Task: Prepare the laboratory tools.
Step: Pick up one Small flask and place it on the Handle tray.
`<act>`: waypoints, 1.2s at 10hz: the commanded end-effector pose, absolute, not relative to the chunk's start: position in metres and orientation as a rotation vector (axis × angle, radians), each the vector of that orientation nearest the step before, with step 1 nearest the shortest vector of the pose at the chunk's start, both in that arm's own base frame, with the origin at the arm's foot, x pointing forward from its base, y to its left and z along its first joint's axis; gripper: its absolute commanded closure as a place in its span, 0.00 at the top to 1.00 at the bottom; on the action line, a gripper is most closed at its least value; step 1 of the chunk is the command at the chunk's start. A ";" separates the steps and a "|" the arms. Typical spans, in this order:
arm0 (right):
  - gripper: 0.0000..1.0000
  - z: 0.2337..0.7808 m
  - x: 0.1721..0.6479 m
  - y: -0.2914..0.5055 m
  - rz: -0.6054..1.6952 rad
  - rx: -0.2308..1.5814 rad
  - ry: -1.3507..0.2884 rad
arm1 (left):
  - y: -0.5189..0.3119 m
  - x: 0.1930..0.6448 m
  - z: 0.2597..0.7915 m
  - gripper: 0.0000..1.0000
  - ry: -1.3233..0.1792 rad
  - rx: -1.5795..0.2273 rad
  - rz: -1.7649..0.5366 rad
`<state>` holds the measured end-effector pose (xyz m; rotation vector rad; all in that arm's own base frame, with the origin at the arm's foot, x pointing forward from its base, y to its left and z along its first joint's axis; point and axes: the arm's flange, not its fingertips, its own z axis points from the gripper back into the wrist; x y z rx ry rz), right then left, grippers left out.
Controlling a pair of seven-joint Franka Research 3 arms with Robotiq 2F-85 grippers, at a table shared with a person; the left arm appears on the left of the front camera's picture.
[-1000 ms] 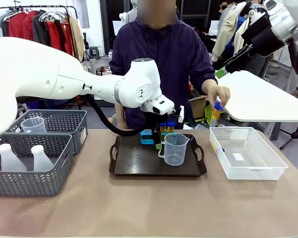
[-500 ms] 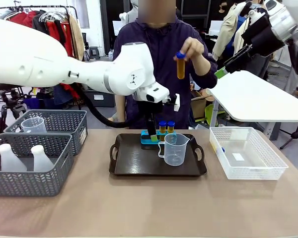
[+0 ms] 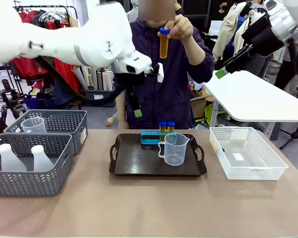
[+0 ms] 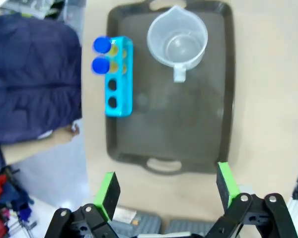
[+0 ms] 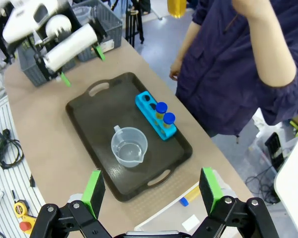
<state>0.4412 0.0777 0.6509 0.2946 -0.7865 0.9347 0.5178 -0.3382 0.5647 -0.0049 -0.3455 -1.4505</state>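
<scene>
The small blue four-hole rack (image 3: 150, 137) is set at the rear of a dark tray (image 3: 139, 166). Two amber tubes with blue caps (image 3: 166, 127) are stood upright in the two holes at its right end, as seen from the front; the other two holes are empty. A clear handled measuring beaker (image 3: 175, 148) is placed upright on the tray just in front of the rack, so the lower parts of the tubes are partly hidden in the front view.

A third amber tube (image 3: 164, 43) is held upright, high above the tray, in the person's hand (image 3: 178, 27). A fourth tube (image 5: 192, 192) is laid in the white mesh basket (image 3: 268, 168), right of the tray.

On the left, two translucent white plastic bottles (image 3: 9, 157) are kept in the nearer grey woven basket (image 3: 30, 182). A second clear beaker (image 3: 34, 124) is kept in the farther grey woven basket (image 3: 69, 121).

The left gripper (image 4: 166, 186) is raised well above the tray, its jaws spread wide with nothing between them. The right gripper (image 5: 151, 187) is held high at the right, with its jaws wide apart and empty.
</scene>
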 end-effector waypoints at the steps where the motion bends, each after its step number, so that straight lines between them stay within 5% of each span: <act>1: 1.00 0.653 0.440 0.077 0.940 0.289 -0.786 | -0.315 0.503 0.572 1.00 -0.294 0.024 -1.319; 5: 1.00 0.653 0.440 0.077 0.940 0.289 -0.786 | -0.246 0.494 0.592 1.00 -0.323 0.001 -0.951; 12: 1.00 0.653 0.440 0.077 0.940 0.289 -0.786 | -0.250 0.495 0.602 1.00 -0.262 0.029 -0.919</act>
